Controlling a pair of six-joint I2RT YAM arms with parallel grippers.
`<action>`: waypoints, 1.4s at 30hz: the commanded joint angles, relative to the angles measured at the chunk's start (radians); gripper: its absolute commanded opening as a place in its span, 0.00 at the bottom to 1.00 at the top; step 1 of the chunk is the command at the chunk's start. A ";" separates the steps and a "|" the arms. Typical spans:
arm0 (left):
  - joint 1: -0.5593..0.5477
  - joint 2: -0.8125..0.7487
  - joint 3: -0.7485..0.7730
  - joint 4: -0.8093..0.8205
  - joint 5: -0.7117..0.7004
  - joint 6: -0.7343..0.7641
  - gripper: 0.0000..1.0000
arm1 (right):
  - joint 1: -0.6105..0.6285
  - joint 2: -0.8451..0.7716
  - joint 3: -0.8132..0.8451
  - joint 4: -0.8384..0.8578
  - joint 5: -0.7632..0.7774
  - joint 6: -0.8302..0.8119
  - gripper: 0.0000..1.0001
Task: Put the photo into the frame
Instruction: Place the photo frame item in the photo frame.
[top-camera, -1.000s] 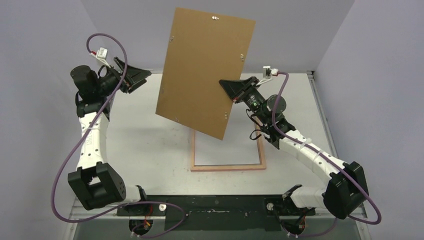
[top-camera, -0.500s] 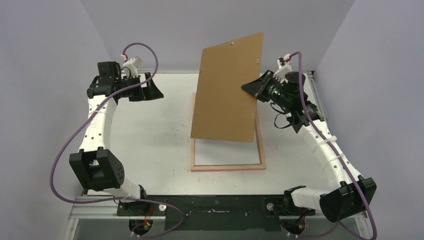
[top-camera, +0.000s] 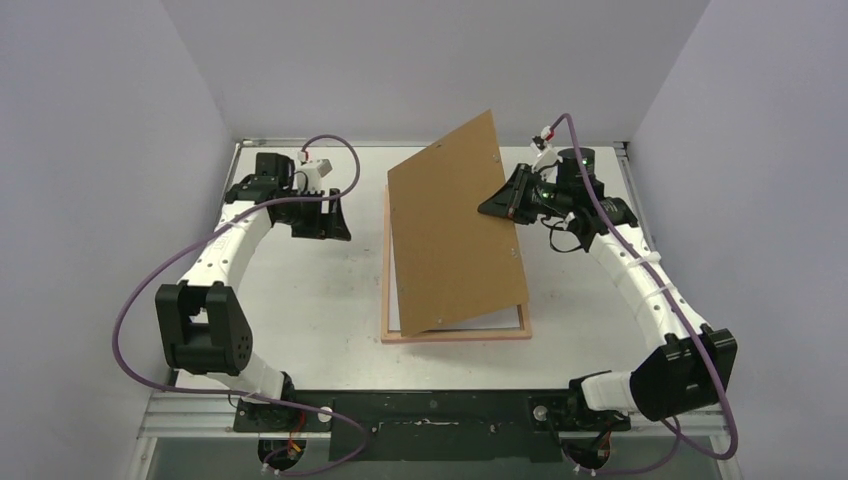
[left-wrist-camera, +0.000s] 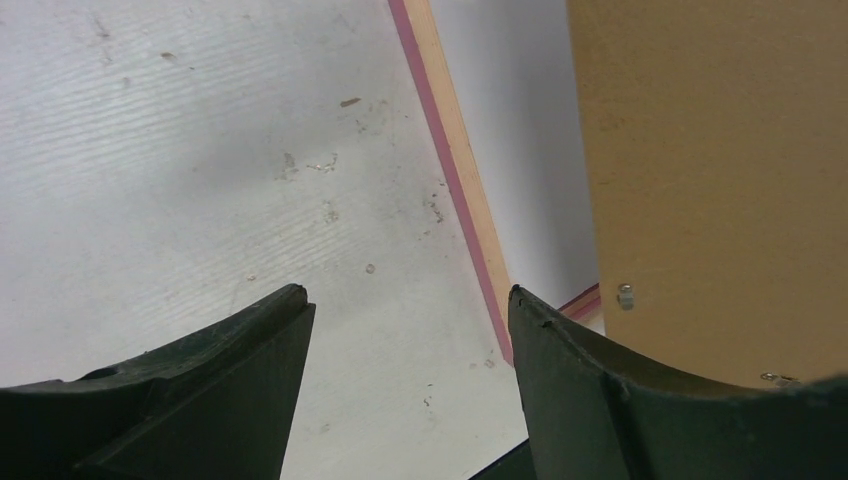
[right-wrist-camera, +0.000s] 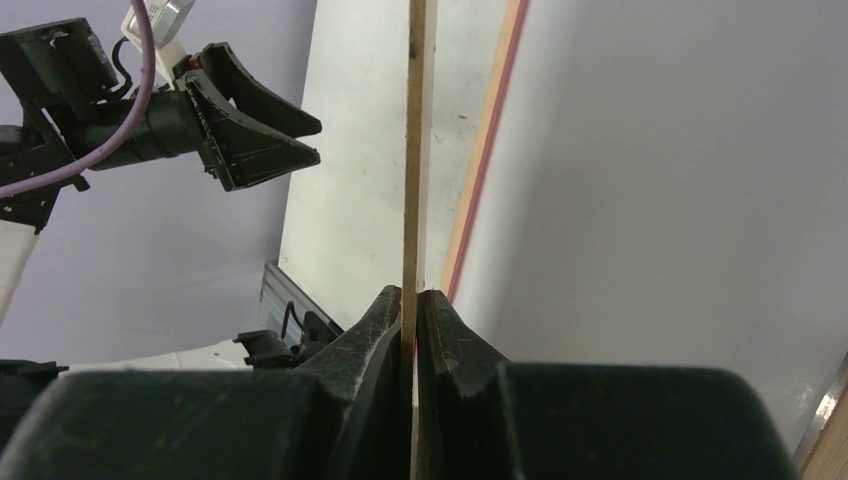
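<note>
My right gripper (right-wrist-camera: 411, 292) pinches the board (top-camera: 450, 250), likely stiff and light, by one edge, tilted over the frame (top-camera: 460, 336). My left gripper (left-wrist-camera: 405, 300) gapes empty beside the frame. The photo is perhaps hidden.

I'm seeing a matt brown backing board (top-camera: 455, 240), a smooth pale wood frame (top-camera: 480, 336), and a scuffed matt white table (top-camera: 300, 290).
</note>
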 joint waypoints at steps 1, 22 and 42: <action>-0.025 0.012 -0.028 0.088 0.002 -0.067 0.69 | -0.017 0.028 -0.005 0.117 -0.067 -0.009 0.05; -0.046 0.098 0.092 -0.020 -0.021 -0.126 0.86 | -0.046 0.096 -0.123 0.286 -0.057 0.038 0.05; -0.061 0.115 0.048 0.007 -0.037 -0.123 0.63 | -0.078 0.146 -0.219 0.434 -0.118 0.126 0.05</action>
